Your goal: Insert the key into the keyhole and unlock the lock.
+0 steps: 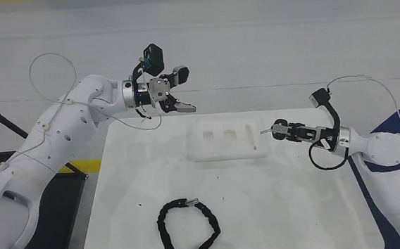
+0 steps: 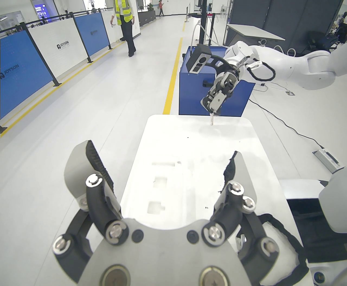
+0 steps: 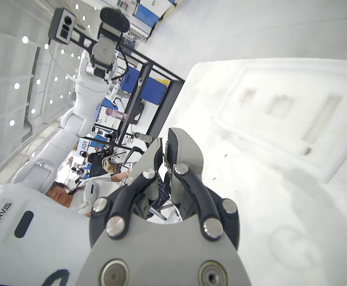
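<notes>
The black chain lock (image 1: 188, 228) lies coiled on the near part of the desk (image 1: 298, 208), with neither hand on it. Its metal end points toward the white foam tray (image 1: 227, 150). Farther off, just right of that tray, the right hand (image 1: 277, 129) is pressed together on the key (image 1: 264, 131), blade sticking out. The left hand (image 1: 185, 90) hangs spread wide and empty by the desk's far left edge. The key looks secured and insertion is not begun. Next, the left hand likely must steady the lock's metal end so key and keyhole can align.
</notes>
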